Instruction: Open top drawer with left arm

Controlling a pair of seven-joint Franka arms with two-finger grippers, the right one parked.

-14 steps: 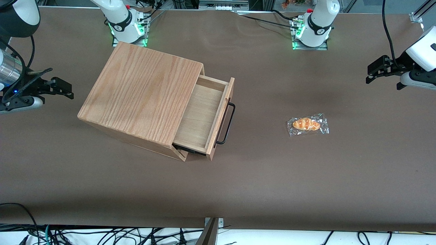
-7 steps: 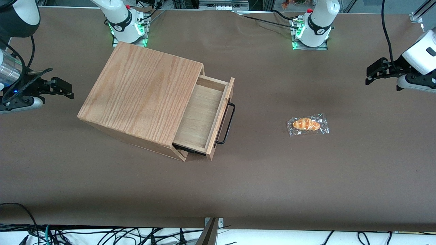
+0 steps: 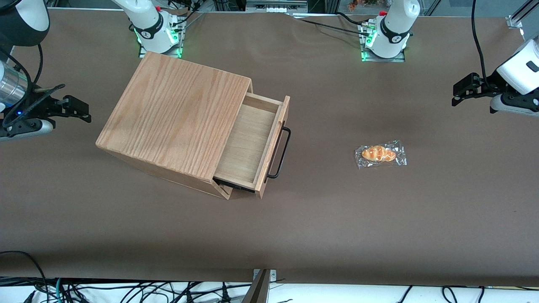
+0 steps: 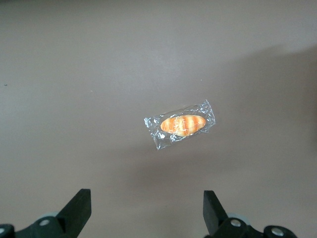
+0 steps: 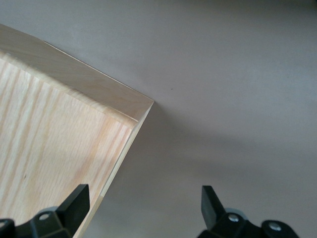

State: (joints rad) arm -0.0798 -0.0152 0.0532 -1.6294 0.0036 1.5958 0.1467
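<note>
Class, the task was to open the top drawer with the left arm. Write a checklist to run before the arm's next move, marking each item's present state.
1. Top drawer pulled out of the cabinet: ok.
2. Bar handle free of the gripper: ok.
3. Left gripper open, holding nothing: ok.
4. Gripper well apart from the drawer, toward the working arm's end of the table: ok.
5. Wrapped bread roll lies on the table between drawer and gripper: ok.
6. Drawer fully extended: cannot tell.

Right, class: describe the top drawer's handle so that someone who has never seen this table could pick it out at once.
Find the oak-grain cabinet on the brown table. Its top drawer stands pulled out, facing the wrapped bread. On that drawer's front is the handle: a long thin black metal bar, dark against the pale wood. The left gripper hangs open, far off it.
</note>
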